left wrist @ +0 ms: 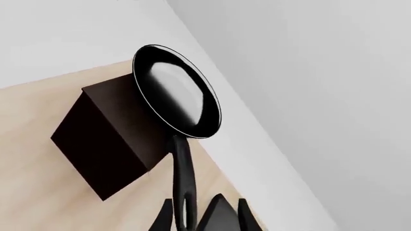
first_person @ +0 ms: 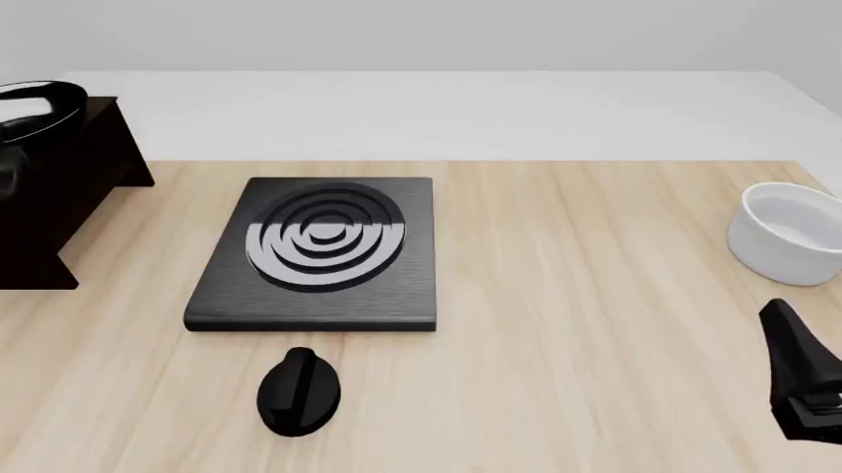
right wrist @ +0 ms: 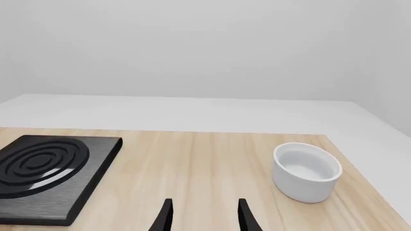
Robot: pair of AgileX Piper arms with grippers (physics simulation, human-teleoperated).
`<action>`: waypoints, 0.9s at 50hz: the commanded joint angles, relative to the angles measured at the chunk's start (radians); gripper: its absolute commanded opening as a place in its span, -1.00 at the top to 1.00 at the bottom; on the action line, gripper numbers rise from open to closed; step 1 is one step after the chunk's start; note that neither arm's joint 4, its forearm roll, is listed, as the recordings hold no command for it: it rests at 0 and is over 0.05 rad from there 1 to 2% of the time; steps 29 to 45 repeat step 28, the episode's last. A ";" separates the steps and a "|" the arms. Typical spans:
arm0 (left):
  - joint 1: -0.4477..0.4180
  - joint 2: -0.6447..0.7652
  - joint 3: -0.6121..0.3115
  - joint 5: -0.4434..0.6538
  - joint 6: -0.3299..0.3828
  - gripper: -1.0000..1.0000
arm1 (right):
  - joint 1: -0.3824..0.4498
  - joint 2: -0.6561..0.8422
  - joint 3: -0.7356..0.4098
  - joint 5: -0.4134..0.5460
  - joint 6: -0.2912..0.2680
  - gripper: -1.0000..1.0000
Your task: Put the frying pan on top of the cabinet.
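Two arms share the table, but only the left gripper (left wrist: 192, 222) works, its fingers open around the slim handle of the glossy black frying pan (left wrist: 176, 91), which rests on the dark brown box-like cabinet (left wrist: 106, 139). The right gripper (right wrist: 202, 216) idles, parted and empty. Catching the handle while withdrawing could tip the pan off the cabinet's edge.

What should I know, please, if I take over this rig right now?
Left gripper: open around the frying pan handle, pan let go on the cabinet; the front view shows the pan on the cabinet top at the far left edge.
Right gripper: open, empty, idle near the white bowl.
Done: pan picked up and carried to the cabinet.
Left: withdraw from the handle.
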 commanded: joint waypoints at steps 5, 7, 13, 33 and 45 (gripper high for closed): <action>-0.023 -0.251 0.067 0.117 0.004 -1.00 | 0.002 -0.019 0.003 0.012 -0.001 -1.00; -0.025 -0.312 0.070 0.160 0.025 -1.00 | 0.004 -0.020 0.001 0.013 -0.002 -1.00; 0.013 -0.412 0.083 0.224 0.042 -1.00 | 0.004 -0.027 0.001 0.018 0.000 -1.00; 0.020 -0.625 0.104 0.344 0.065 -1.00 | 0.006 -0.035 0.003 0.021 0.000 -1.00; 0.020 -0.625 0.104 0.344 0.065 -1.00 | 0.006 -0.035 0.003 0.021 0.000 -1.00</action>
